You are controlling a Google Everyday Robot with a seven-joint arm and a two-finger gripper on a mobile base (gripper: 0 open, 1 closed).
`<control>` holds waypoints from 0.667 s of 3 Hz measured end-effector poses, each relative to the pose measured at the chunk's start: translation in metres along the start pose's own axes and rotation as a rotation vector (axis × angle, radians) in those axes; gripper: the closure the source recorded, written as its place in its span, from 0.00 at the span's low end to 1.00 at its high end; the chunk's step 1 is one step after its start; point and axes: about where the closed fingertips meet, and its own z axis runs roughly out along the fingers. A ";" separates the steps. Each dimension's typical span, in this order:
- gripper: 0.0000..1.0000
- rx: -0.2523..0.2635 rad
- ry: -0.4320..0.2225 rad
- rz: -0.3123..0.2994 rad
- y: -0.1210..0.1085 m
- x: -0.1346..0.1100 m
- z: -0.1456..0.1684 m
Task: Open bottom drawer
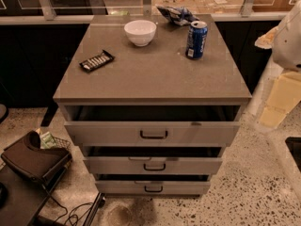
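Gripper: the pale cream gripper is at the far right edge of the view, out to the right of the cabinet and touching none of the drawers. It cannot be told if it is open or closed.
Arm: a round white arm part sits just above the gripper.
Bottom drawer: the flat grey bottom drawer is the lowest of three, close to the floor and well apart from the gripper. Its front sticks out a little, with a dark gap above it.
Handle: a small dark bar handle is in the middle of the bottom drawer front.
Middle drawer: the grey middle drawer sits right above and sticks out a bit more.
Top drawer: the tall grey top drawer sticks out the most, with a wide dark gap under the cabinet top.
Cabinet top: the flat grey cabinet top holds four things.
Bowl: a round white bowl is near the back.
Can: a blue soda can stands upright to the right of the bowl.
Snack bag: a crumpled blue and white snack bag lies at the back edge.
Candy bar: a dark wrapped candy bar lies on the left side.
Floor: the speckled stone floor is around the cabinet.
Bag: a dark brown bag lies on the left, low down.
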 end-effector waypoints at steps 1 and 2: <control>0.00 0.058 0.034 0.012 0.014 0.003 0.023; 0.00 0.093 0.037 0.038 0.043 0.013 0.066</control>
